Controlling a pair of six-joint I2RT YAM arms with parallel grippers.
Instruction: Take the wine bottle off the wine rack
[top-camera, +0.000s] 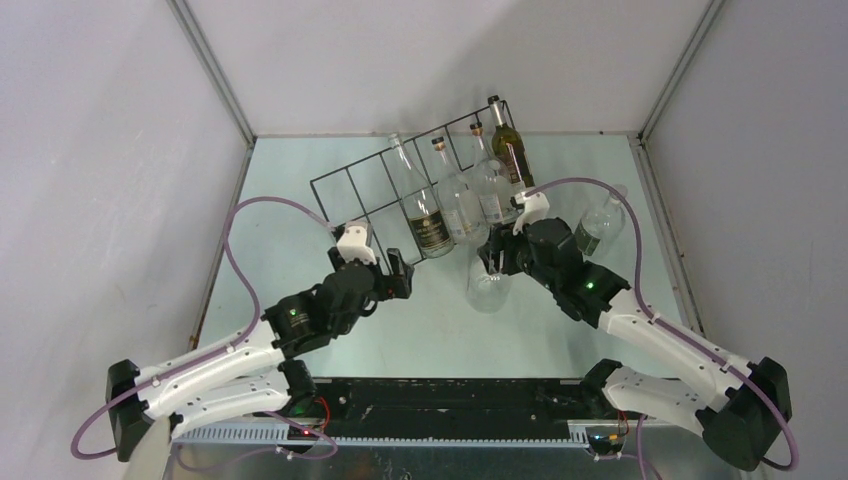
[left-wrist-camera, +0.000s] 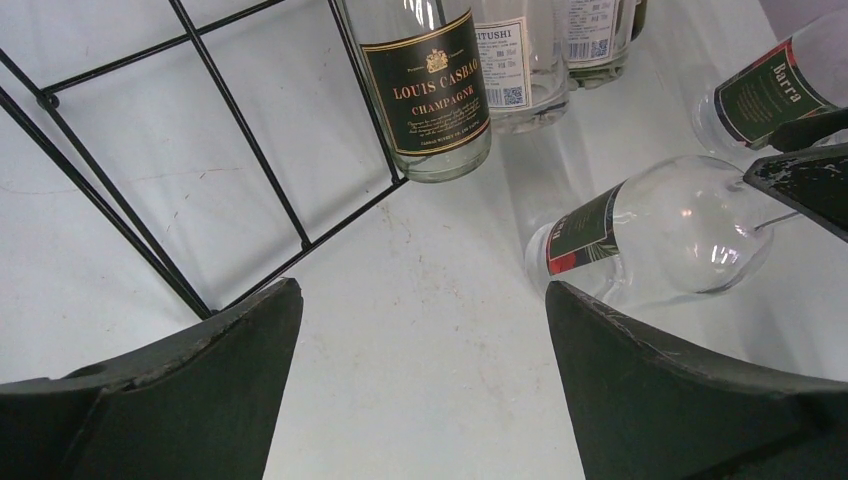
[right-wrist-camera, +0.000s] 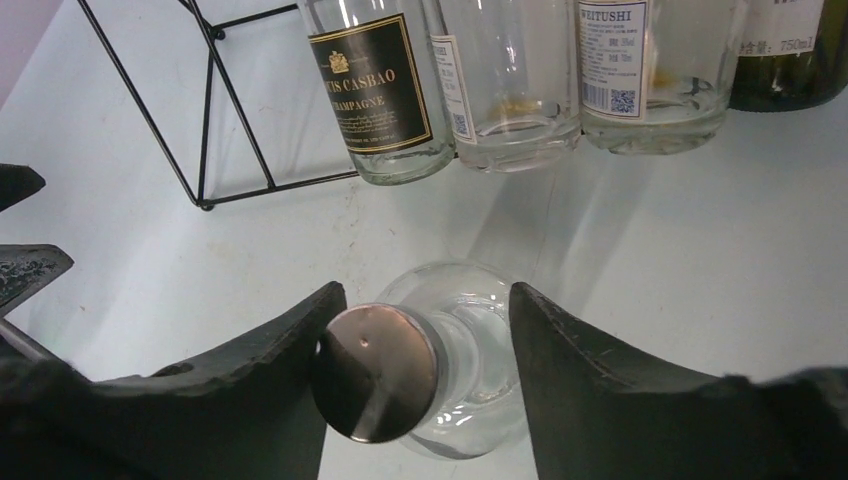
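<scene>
The right gripper (right-wrist-camera: 428, 300) is straddling the neck of a clear bottle (right-wrist-camera: 470, 330). Its fingers are standing partly apart. One finger is sitting right at the metal cap (right-wrist-camera: 375, 372), and a gap is showing on the other side, so nothing is being pinched yet. The bottle is already out of the rack (left-wrist-camera: 248, 140), on the table (top-camera: 290, 220) just in front of it. Its cap is pointing up at the right wrist and its round body is showing below. It is standing upright on its base.

Past this gripper, four more bottles are lying side by side in the rack. They are running from the champagne bottle (right-wrist-camera: 370, 95) through two clear ones to the dark green bottle (top-camera: 510, 155). Their bases are facing the arms and their necks are pointing toward the back wall. The right arm is sitting nearer to them, so a pull toward the near edge looks like the way out.

The left gripper (left-wrist-camera: 422, 300) is hanging spread wide and empty over bare table, just beside the rack's near wire. Another loose bottle (top-camera: 600, 225) is lying to the right, apart from both arms.
</scene>
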